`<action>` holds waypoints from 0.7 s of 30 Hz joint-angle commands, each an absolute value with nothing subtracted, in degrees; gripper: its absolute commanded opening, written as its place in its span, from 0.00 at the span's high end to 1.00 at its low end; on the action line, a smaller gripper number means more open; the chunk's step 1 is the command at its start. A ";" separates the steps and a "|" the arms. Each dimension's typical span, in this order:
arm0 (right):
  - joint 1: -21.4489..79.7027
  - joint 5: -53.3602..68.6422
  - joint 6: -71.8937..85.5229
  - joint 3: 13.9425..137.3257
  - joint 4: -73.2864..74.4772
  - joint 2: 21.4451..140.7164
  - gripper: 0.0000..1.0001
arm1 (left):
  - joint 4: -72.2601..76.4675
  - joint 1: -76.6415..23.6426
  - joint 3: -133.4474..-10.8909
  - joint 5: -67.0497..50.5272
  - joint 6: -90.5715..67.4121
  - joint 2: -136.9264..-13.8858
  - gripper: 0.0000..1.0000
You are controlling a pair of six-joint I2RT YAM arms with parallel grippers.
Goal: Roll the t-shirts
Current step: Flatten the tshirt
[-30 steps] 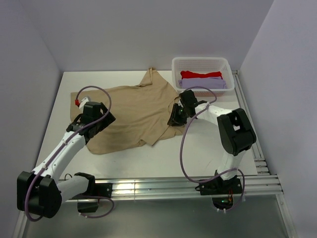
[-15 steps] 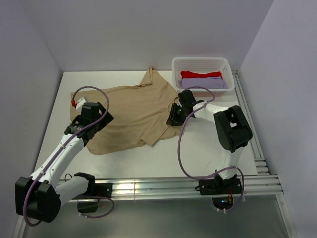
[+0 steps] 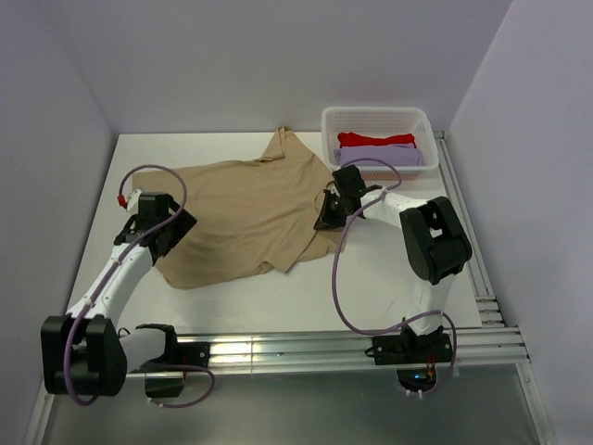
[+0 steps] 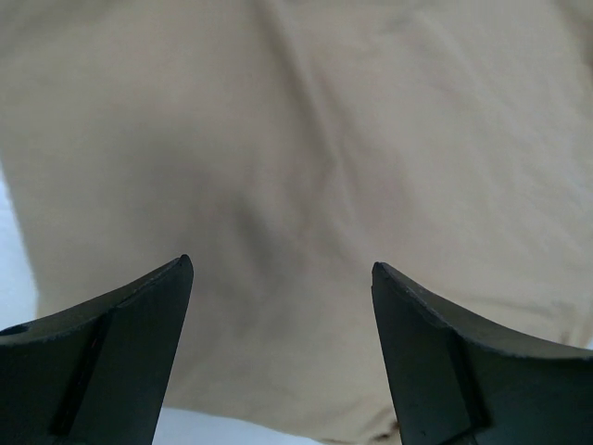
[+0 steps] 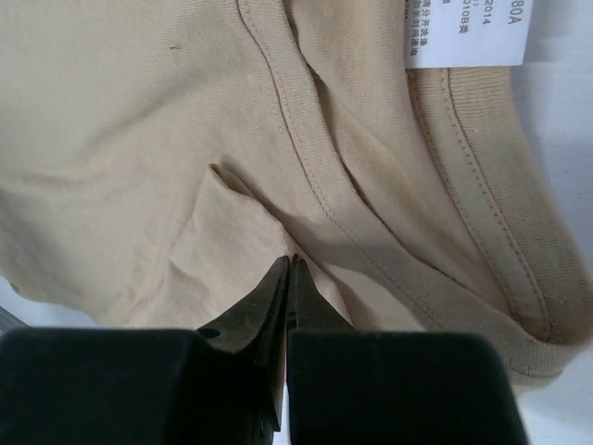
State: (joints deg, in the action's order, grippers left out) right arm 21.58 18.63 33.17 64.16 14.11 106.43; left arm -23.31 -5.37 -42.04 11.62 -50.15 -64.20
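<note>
Tan t-shirt (image 3: 246, 218) was found spread flat on the white table (image 3: 371, 278). Right gripper (image 5: 289, 260) was seen clenched on a small raised fold beside the collar, near the white neck label (image 5: 463, 32). Left gripper (image 4: 278, 273) was held released, jaws wide, over the shirt's opposite side. Red t-shirt (image 3: 375, 139) and lavender t-shirt (image 3: 380, 155) were noted in the basket (image 3: 378, 113).

Bare table (image 3: 306, 287) strip along the near hem of the tan t-shirt (image 3: 246, 209), right arm (image 3: 431, 236) crossing the right side, right gripper (image 5: 289, 264) pinched onto the collar edge, basket (image 3: 376, 111) blocking the far right corner, left gripper (image 4: 278, 269) spread above the left edge.
</note>
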 commanded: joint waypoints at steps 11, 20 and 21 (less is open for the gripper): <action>19.95 19.24 34.54 52.66 8.35 94.58 1.00 | -20.04 -1.85 -47.01 10.72 -48.43 -84.01 0.17; 20.04 20.04 33.31 42.28 7.12 85.27 1.00 | -18.37 -1.85 -53.95 11.16 -49.40 -96.49 0.19; 19.95 19.69 32.96 42.10 7.29 84.91 1.00 | -18.46 -1.85 -54.92 11.25 -49.31 -97.37 0.19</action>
